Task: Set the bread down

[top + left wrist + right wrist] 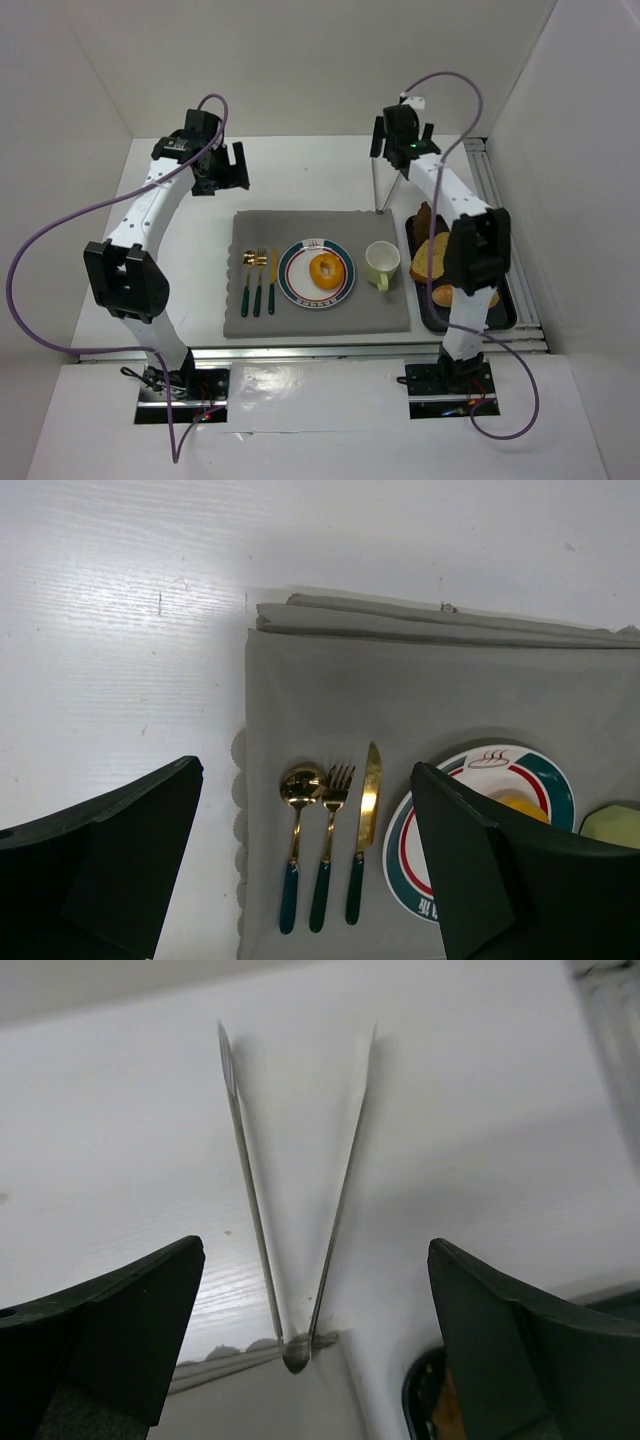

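The bread (324,270), a glossy orange-golden ring bun, lies on a round white plate (290,282) with a teal and red rim, in the middle of the grey mat (250,315). In the left wrist view only an edge of the bread (520,806) shows on the plate (400,852), behind the right finger. My left gripper (226,170) is open and empty, above the table at the mat's far left corner. My right gripper (400,150) is open and empty, above metal tongs (377,190) that lie on the table beyond the mat.
A gold spoon, fork and knife (258,280) with dark green handles lie left of the plate. A pale yellow cup (381,264) stands to its right. A black tray (503,310) at the right holds brown bread slices and a roll. White walls enclose the table.
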### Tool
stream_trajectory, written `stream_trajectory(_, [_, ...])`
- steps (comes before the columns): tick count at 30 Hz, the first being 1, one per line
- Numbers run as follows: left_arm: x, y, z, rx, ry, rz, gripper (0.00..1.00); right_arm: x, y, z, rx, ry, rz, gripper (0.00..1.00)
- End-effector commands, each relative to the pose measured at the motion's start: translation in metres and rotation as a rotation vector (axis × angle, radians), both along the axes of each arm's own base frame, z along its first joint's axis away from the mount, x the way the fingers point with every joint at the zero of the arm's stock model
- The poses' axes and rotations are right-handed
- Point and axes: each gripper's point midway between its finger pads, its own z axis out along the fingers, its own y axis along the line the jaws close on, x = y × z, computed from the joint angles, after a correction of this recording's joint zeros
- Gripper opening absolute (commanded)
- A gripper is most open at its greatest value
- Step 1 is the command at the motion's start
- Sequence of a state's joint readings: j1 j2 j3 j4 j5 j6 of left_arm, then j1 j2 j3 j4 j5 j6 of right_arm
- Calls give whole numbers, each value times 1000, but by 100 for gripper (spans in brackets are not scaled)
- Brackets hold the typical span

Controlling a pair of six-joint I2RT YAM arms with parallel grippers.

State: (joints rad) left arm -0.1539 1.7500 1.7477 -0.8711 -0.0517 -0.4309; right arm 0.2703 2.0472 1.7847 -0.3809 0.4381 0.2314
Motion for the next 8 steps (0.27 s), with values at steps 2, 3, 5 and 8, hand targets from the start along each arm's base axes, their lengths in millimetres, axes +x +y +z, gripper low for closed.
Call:
stream_trajectory(2, [3,0,24,-4,-60,-23,99,-52,-34,94,42,-153,-120,100])
stream_trajectory(3, [1,0,21,-2,-51,-23,99,-61,-34,93,56,-145,-116,100])
stream_trajectory(5, [1,0,18,-3,-57,-23,99,-83,-45,106,85,-174,-141,100])
stream_trajectory(8, [-2,-4,15,-23,-51,-39,99,-108,-56,98,106,-176,-145,98])
